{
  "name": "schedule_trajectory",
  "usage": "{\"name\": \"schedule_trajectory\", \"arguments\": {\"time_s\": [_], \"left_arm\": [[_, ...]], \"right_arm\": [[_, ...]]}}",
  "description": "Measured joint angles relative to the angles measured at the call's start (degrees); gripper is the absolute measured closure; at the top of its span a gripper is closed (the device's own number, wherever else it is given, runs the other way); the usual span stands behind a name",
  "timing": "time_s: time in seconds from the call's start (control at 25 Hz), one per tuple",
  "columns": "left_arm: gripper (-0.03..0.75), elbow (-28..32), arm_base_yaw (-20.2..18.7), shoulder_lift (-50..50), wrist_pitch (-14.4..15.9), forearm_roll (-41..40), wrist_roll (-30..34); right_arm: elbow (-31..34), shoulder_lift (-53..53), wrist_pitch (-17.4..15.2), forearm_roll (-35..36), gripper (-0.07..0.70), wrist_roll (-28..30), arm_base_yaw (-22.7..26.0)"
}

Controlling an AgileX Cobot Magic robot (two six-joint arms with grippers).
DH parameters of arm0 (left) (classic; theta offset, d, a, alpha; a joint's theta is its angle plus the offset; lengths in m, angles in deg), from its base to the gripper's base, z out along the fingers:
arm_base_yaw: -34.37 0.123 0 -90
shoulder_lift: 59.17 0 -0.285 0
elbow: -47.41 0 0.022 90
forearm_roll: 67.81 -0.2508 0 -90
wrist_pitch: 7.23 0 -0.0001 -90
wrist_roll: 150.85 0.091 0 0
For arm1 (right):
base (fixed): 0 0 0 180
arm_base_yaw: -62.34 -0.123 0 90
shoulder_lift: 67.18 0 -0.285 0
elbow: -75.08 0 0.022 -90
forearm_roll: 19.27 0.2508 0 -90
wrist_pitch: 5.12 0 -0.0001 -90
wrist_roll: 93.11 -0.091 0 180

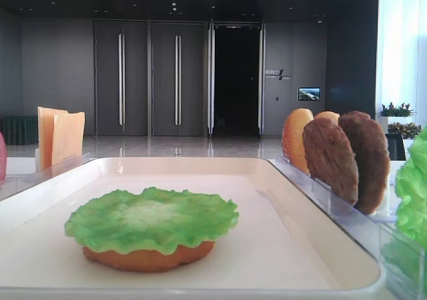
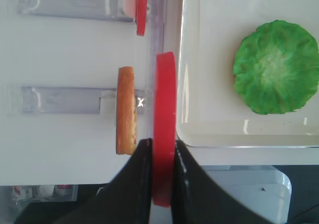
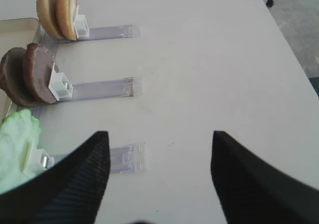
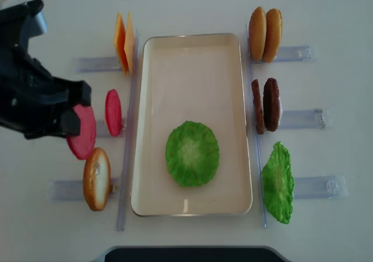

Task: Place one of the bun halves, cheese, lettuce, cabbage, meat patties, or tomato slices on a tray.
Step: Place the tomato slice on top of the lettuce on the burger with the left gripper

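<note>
A white table [image 4: 192, 6] stood before dark doors [image 1: 150, 80]. The realsense and left wrist views showed the left gripper [image 2: 162, 157] clamped on a tomato slice [image 2: 164, 129]. The right gripper [image 3: 159, 174] gaped, holding nothing

My matt black left claw [image 2: 160, 157] pinches a smooth, slightly shiny red tomato slice [image 2: 164, 129]. The cream-white plastic tray [image 4: 192, 58] is glossy and catches reflections. The ruffled green lettuce leaf [image 4: 192, 153] looks waxy, the dark brown patties [image 4: 265, 105] are rough and grainy, and the holder rails [image 4: 300, 118] are clear plastic.
</note>
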Motion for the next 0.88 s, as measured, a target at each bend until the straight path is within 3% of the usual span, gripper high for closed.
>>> {"name": "schedule_trajectory", "arguments": {"time_s": [0.36,0.56,0.88], "left_arm": [[0.656,3.7,0.0,-1.3,0.1,0.2,0.0],[0.657,3.7,0.0,2.1,-0.1,4.0,5.0],[0.657,3.7,0.0,12.6,-8.3,20.7,21.3]], "right_arm": [[0.0,0.0,0.0,0.0,0.208,0.0,0.0],[0.0,0.0,0.0,0.0,0.208,0.0,0.0],[0.0,0.0,0.0,0.0,0.208,0.0,0.0]]}}
